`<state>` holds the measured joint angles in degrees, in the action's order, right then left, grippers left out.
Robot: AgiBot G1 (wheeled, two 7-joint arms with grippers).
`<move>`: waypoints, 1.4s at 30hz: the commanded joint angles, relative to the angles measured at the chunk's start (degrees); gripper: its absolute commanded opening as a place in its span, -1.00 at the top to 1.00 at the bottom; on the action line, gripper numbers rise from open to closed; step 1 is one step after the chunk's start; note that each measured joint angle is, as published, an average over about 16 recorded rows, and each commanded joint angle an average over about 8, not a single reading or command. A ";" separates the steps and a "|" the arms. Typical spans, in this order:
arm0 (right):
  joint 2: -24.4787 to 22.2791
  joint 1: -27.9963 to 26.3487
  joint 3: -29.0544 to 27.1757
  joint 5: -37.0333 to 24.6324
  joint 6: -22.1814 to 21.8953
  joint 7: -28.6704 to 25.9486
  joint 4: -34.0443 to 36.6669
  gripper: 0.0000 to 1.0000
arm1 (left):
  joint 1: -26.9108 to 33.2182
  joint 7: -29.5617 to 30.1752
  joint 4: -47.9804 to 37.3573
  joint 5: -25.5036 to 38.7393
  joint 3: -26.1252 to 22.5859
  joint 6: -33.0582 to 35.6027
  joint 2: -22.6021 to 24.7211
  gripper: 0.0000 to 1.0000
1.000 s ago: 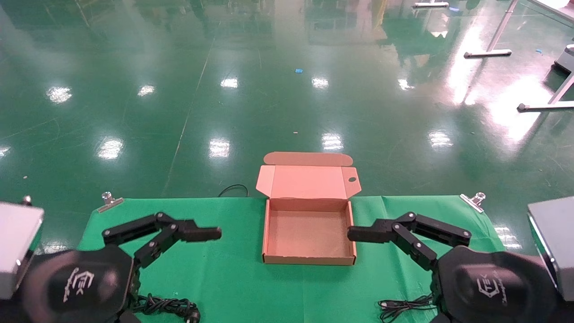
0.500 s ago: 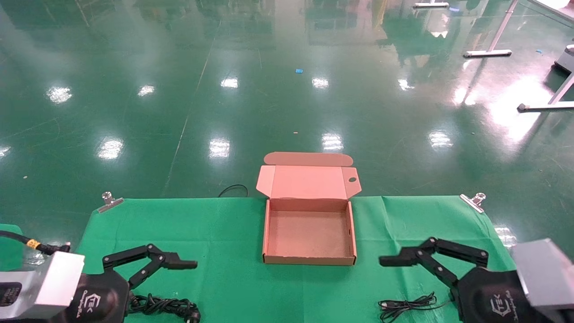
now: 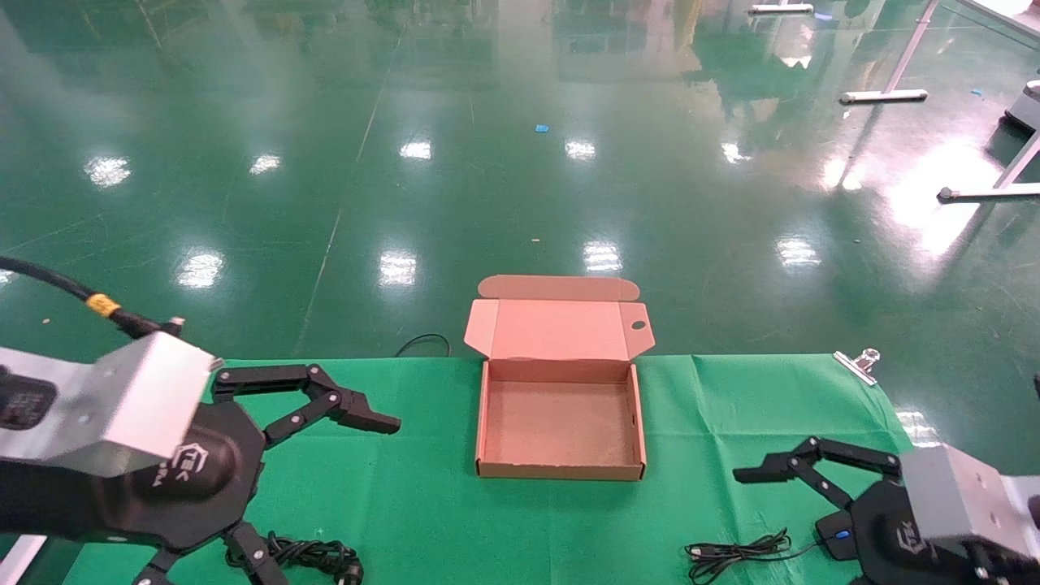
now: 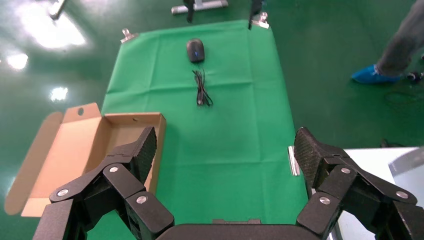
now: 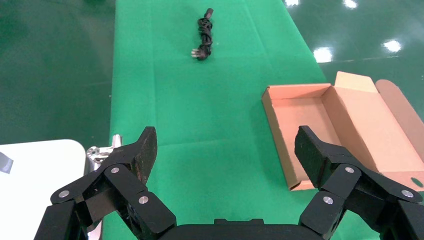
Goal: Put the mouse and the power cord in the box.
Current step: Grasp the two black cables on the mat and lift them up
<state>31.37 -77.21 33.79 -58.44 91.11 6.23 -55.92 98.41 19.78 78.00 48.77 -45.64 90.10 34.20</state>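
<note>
Right gripper [image 3: 800, 471] hangs low over the near right corner of the green cloth [image 3: 422, 504], its fingers spread wide and holding nothing — and the mouse [image 3: 835, 538] sits almost directly beneath it, just behind the fingertips and close against the wrist housing. Only the mouse's edge with its blue wheel shows from the head camera; the left wrist camera, looking across the table, shows the whole oval body lying with its long axis roughly along the cloth's length. From the mouse its thin cable [image 3: 735, 554] trails away toward the box side, bunched in a loose hank just inward of the claw.

Beyond that, farther inward and ahead of the fingertips, the box [image 3: 559, 467] stands open with its lid folded back and its tray bare; neither item is in it yet.

Left gripper [image 3: 325, 398] is raised on the opposite side, likewise spread and empty, with the power cord [image 3: 313, 556] coiled below and behind it about midway across the cloth's width — its bundle lying lengthwise along the cloth, as seen from the right wrist camera.

By position, the right arm looks the nearer hand for the mouse, the left for the cord; the right claw would need to draw back and drop to straddle the mouse.
</note>
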 commanded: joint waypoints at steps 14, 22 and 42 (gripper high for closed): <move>0.44 -6.46 11.07 1.75 0.00 6.78 6.51 -1.00 | 6.15 -4.42 -0.09 5.52 -13.50 -0.08 -0.21 -1.00; -0.01 -9.82 15.65 2.24 -0.06 9.41 8.89 -1.00 | 9.12 -6.97 -0.21 8.89 -19.28 -0.71 1.07 -1.00; 1.77 -17.40 26.19 -0.22 -0.39 17.37 18.65 -1.00 | 7.09 -10.00 -1.41 19.70 -26.10 -7.03 5.40 -1.00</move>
<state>33.44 -94.64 59.94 -58.82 90.71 23.83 -37.01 105.80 9.77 76.46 68.75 -71.81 83.43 39.84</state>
